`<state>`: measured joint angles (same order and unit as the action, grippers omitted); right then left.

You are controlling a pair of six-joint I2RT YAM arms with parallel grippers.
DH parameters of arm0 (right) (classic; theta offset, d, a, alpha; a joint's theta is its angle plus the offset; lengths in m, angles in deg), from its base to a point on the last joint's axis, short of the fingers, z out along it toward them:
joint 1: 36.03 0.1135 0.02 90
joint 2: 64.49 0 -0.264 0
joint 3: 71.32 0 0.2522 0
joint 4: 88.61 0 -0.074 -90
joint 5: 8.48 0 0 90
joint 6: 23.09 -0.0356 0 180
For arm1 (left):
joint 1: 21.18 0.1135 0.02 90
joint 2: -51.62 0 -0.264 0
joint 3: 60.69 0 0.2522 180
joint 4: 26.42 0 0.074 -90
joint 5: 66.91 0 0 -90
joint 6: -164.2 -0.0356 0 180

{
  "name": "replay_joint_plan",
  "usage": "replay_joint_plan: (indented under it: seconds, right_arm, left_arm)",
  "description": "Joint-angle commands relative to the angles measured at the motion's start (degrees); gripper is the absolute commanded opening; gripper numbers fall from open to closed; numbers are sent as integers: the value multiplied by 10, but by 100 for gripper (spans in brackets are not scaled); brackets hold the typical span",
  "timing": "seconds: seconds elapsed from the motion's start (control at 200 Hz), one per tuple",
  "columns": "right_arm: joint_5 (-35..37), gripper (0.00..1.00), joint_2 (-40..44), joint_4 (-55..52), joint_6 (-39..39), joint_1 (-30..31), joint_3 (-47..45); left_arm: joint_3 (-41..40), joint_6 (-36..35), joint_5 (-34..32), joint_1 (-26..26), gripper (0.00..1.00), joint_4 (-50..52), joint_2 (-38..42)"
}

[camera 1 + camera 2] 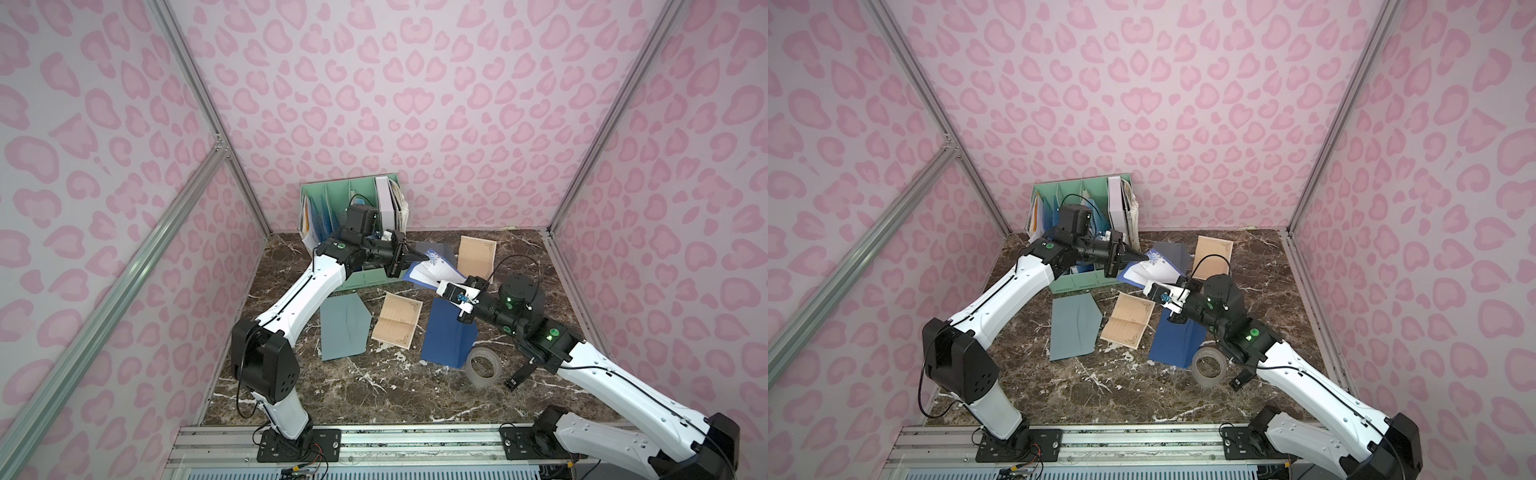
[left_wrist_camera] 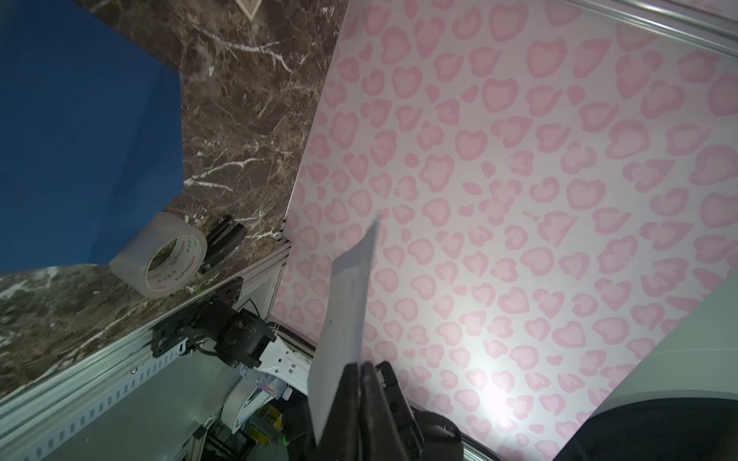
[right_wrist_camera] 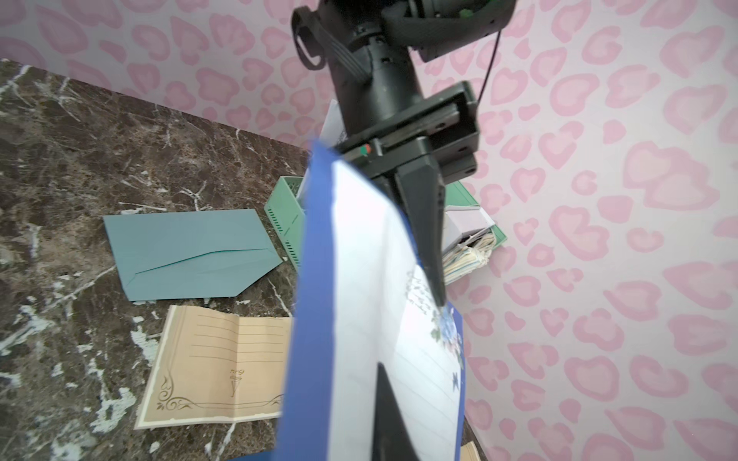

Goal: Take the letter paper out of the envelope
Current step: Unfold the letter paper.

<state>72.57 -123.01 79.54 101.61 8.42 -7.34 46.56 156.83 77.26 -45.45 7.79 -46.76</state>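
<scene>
Left gripper (image 1: 423, 258) clamped on paper (image 3: 367, 259) corner; we can't tell if right gripper (image 1: 439, 286) grips the paper (image 3: 309, 279). If not, paper likely rides along with the pull, or corner tears.

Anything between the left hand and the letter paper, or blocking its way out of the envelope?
Nothing between them: the left hand grips the white flower-printed letter paper. It is already out of the envelope, but a finger of the right hand lies on the paper and may pinch it.
</scene>
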Motion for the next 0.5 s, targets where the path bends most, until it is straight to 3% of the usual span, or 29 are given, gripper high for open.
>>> replay_joint_plan:
  seconds: [0.0, 0.2, 0.345, 0.495]
  right_arm:
    - [44, 35, 9, -1, -19, 13, -22]
    - [84, 60, 33, 10, -122, 10, -17]
    - [20, 70, 48, -52, -262, -17, 35]
    - [-115, 81, 87, -49, -453, -104, 45]
  left_arm:
    - [9, 16, -20, 3, 0, -63, 1]
    - [26, -11, -20, 8, 0, -72, -1]
    - [32, -63, -52, 17, 0, -91, 11]
    - [24, -128, -116, 23, 0, -109, 30]
